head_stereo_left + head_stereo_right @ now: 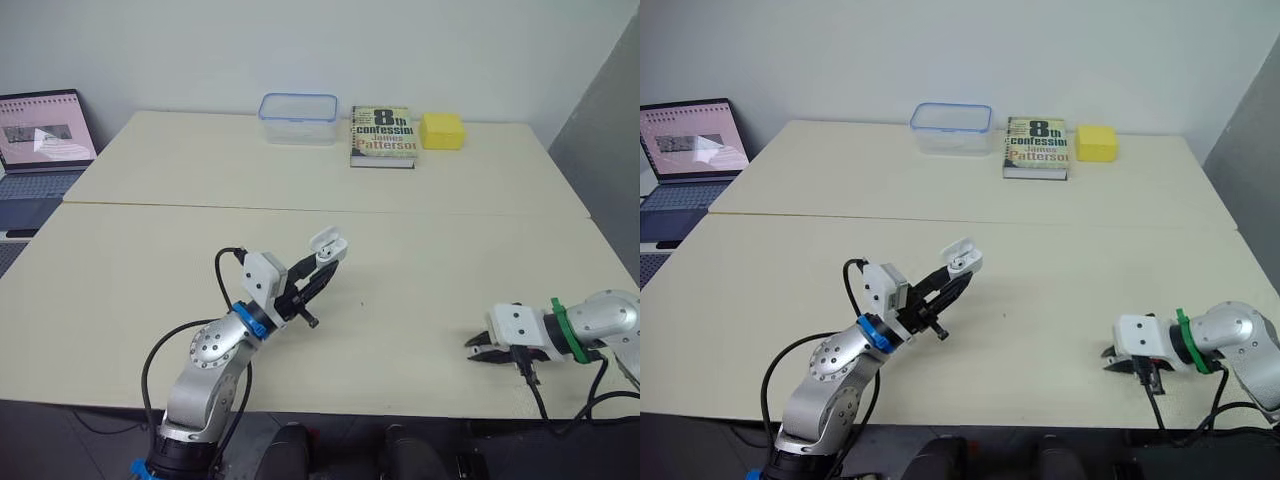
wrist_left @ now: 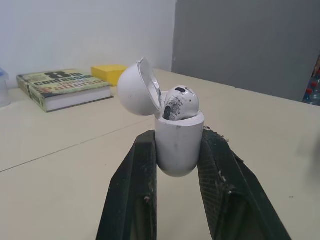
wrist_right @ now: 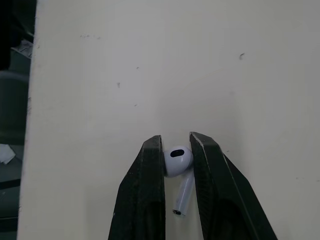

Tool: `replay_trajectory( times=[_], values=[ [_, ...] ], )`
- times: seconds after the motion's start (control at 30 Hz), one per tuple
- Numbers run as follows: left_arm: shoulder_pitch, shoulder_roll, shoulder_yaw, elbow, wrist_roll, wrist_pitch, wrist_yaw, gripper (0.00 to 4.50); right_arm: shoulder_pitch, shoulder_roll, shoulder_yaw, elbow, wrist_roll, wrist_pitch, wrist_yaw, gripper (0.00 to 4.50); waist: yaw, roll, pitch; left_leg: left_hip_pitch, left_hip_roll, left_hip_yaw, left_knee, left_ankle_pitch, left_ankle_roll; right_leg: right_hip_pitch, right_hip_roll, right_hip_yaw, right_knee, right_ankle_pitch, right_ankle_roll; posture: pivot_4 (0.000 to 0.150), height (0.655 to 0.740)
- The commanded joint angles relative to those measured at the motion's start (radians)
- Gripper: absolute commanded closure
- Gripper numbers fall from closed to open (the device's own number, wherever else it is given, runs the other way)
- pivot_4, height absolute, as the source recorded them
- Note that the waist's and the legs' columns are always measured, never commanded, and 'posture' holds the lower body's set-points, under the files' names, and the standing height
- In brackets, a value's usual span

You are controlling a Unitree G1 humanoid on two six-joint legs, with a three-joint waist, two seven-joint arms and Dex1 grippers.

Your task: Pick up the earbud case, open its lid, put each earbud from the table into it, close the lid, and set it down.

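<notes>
My left gripper is shut on the white earbud case, held above the middle of the near table. The lid is swung open and one earbud sits in the case. The case also shows in the right eye view. At the front right, my right gripper rests low on the table. Its black fingers are shut on the second white earbud, gripping the bud's head with the stem pointing back toward the wrist.
At the far side stand a clear plastic container, a book and a yellow block. A laptop sits off the table's left. A seam joins the two tables.
</notes>
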Motion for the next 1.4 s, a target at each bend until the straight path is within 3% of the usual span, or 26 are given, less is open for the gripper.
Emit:
replay_trajectory(
  times=[0.03,0.47,0.77,1.03,1.13,1.23,1.4],
  values=[
    [-0.002,0.007,0.012,-0.051,-0.012,0.001,0.006,3.74,-0.007,-0.019,-0.004,0.035,-0.017,-0.058,0.031,4.10,0.000,0.000,0.000,0.000,0.000,0.000,0.000,0.000,0.000,0.000,0.000,0.000,0.000,0.000,0.000,0.150,0.7400],
    [-0.001,0.009,0.011,-0.070,-0.017,0.023,0.025,3.74,-0.010,-0.040,0.024,0.117,-0.087,-0.095,0.065,4.10,0.002,0.000,0.000,0.000,0.000,0.000,0.000,0.000,0.000,0.001,0.000,0.000,0.000,0.000,0.000,0.150,0.7400],
    [-0.006,0.008,0.010,-0.062,-0.015,0.023,0.020,3.74,-0.028,-0.017,-0.003,0.088,-0.081,-0.152,0.023,1.05,0.004,0.000,0.000,0.003,0.000,-0.001,0.000,0.000,0.000,0.004,-0.001,0.000,-0.001,0.000,0.000,0.150,0.7400],
    [-0.002,0.007,0.006,-0.058,-0.013,0.020,0.016,3.74,0.038,-0.081,-0.154,-0.157,0.011,0.021,-0.012,1.02,0.006,0.000,0.000,0.003,0.001,-0.001,0.000,0.000,0.000,0.004,-0.001,0.000,-0.001,0.000,0.000,0.150,0.7400],
    [0.000,0.005,0.003,-0.053,-0.011,0.018,0.016,3.74,0.087,-0.161,-0.188,-0.273,-0.083,0.215,-0.065,1.02,0.011,0.000,0.000,0.002,0.001,-0.001,0.000,0.000,0.000,0.004,-0.002,0.000,-0.001,0.000,0.000,0.150,0.7400],
    [0.001,0.000,-0.005,-0.052,-0.008,0.018,0.017,3.74,0.112,-0.235,-0.174,-0.395,-0.090,0.455,-0.073,1.02,0.012,0.000,0.000,0.002,0.001,-0.001,0.000,0.000,0.000,0.004,-0.002,0.000,-0.001,0.000,0.000,0.150,0.7400],
    [-0.003,-0.009,-0.019,-0.047,-0.003,0.017,0.019,3.74,0.084,-0.234,-0.078,-0.449,-0.109,0.603,-0.115,1.02,0.012,0.000,0.000,0.002,0.001,-0.001,0.000,0.000,0.000,0.004,-0.003,-0.001,-0.001,0.000,0.000,0.150,0.7400]
  ],
)
